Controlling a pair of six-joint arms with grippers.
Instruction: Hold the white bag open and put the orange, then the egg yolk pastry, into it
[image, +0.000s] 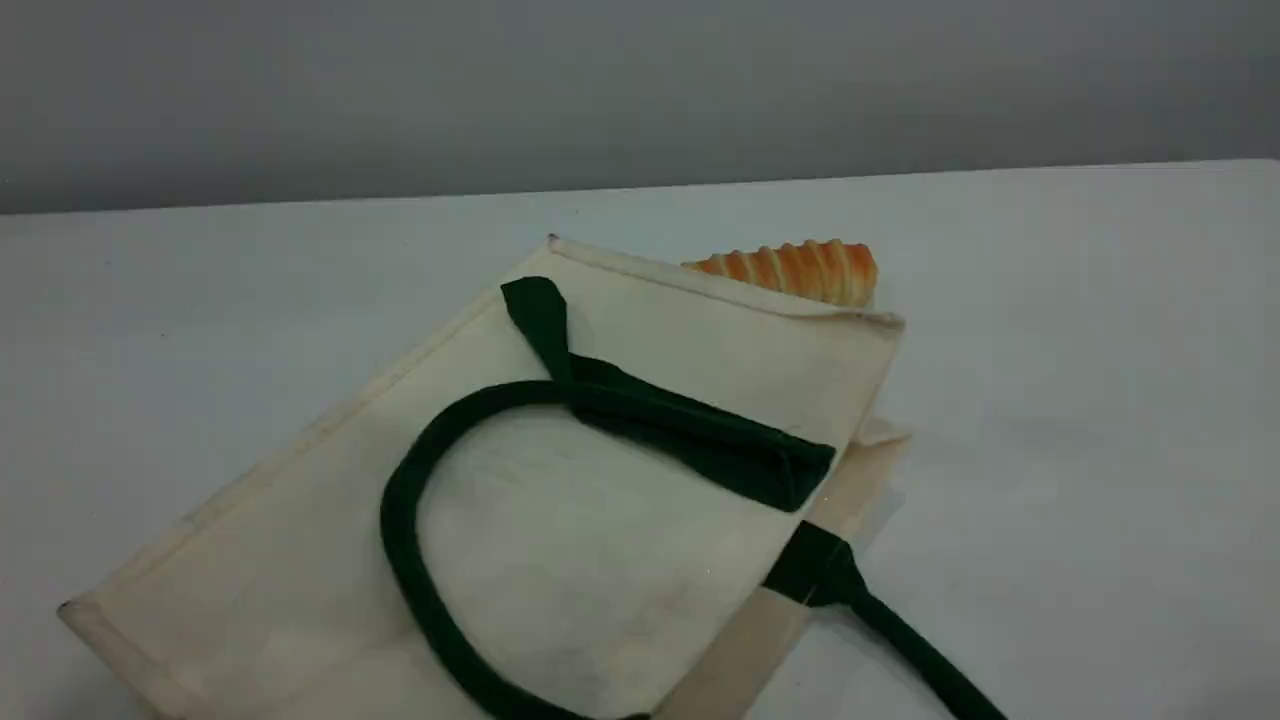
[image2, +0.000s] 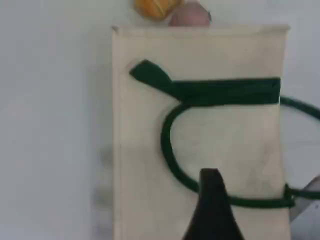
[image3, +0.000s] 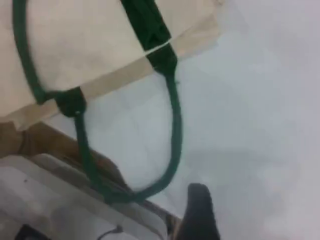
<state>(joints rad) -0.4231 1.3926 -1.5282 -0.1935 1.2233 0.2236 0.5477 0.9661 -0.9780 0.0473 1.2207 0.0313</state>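
Note:
The white bag (image: 560, 520) lies flat on the table, its mouth to the right. One dark green handle (image: 400, 520) is folded back over its top face, and the other handle (image3: 175, 120) trails off the mouth onto the table. My left gripper (image2: 214, 200) shows one dark fingertip above the bag (image2: 200, 140), over the handle loop (image2: 167, 150); nothing shows in it. My right gripper (image3: 199, 210) hovers open over bare table beside the trailing loop. A blurred golden-orange lump (image2: 155, 7) lies past the bag's far edge; I cannot tell whether it is the orange. The egg yolk pastry is out of view.
A long golden striped bread roll (image: 800, 270) lies behind the bag's far edge. A pink fruit (image2: 190, 17) sits beside the golden lump. In the right wrist view, a brown table edge (image3: 45, 142) and white equipment (image3: 60, 200) lie under the trailing loop.

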